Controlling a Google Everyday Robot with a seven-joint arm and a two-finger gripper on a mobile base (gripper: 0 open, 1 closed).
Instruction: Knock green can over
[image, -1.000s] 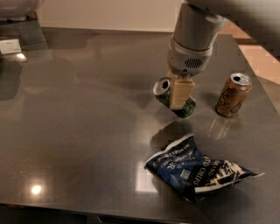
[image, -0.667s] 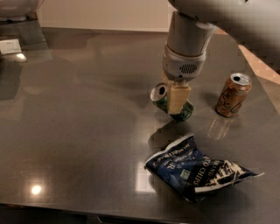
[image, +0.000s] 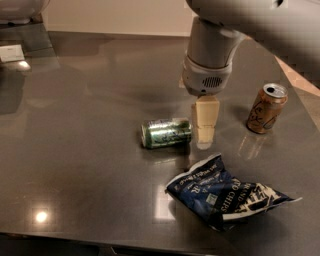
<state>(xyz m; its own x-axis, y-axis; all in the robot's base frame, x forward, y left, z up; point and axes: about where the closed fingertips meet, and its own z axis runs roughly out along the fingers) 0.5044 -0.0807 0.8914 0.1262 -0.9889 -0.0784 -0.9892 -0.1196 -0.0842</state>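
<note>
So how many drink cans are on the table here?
2. The green can lies on its side just left of the gripper; the brown can stands upright to the gripper's right. The arm may hide more.

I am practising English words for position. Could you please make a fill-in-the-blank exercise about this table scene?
1. The green can lies on its ____ on the table.
2. The brown can stands ____.
3. The gripper hangs low over the table, between the two ____.
4. The bag near the front edge is dark ____.

Missing words: side; upright; cans; blue.
</note>
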